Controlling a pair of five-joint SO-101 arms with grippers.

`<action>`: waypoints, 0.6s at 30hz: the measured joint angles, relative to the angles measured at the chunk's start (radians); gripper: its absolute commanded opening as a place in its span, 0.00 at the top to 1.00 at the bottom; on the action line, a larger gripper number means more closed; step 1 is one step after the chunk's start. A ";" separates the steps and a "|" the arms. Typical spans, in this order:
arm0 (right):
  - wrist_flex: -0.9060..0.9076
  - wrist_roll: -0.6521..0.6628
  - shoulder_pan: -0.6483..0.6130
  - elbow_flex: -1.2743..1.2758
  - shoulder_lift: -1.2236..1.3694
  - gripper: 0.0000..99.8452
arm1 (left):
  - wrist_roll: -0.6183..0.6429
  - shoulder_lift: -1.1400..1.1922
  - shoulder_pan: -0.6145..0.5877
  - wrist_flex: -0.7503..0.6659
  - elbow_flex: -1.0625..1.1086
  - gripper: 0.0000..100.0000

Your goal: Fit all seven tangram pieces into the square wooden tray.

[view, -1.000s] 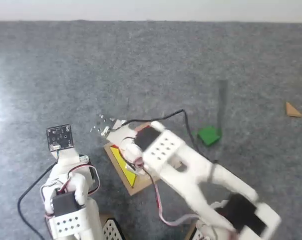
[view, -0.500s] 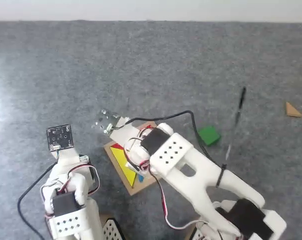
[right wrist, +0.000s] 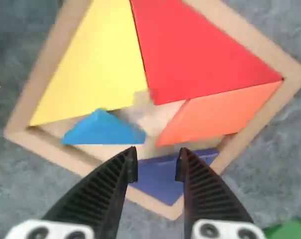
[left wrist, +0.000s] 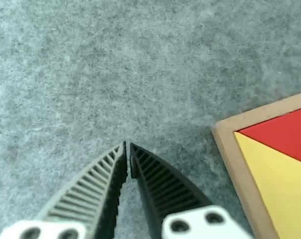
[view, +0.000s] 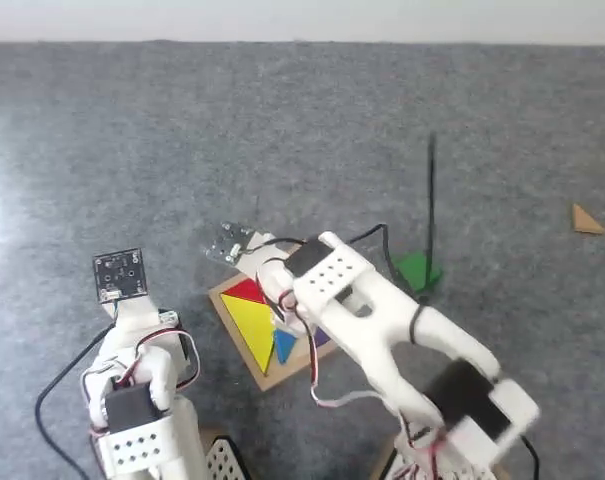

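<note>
Wooden tray (right wrist: 252, 119) holds five pieces, among them a seemingly purple piece (right wrist: 162, 181); right pincer (right wrist: 155, 155) hangs above, tips apart, empty; left pincer (left wrist: 128, 147) pressed together.

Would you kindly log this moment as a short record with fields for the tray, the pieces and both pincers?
Container: wooden tray, partly filled
In tray: yellow triangle, red triangle, orange piece, blue triangle, dark blue piece
Outside tray: green piece and tan triangle on the table
Left pincer: shut, over the table beside the tray's corner
Right pincer: open, above the tray
</note>
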 measured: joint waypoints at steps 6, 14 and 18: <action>-0.055 0.029 0.023 0.000 0.035 0.82 | 0.000 0.000 0.000 0.000 0.000 0.99; -0.046 0.000 0.025 0.000 -0.041 0.76 | 0.000 0.000 0.000 0.000 0.000 0.99; -0.078 -0.078 0.025 0.000 -0.041 0.66 | 0.000 0.000 0.000 0.000 0.000 0.99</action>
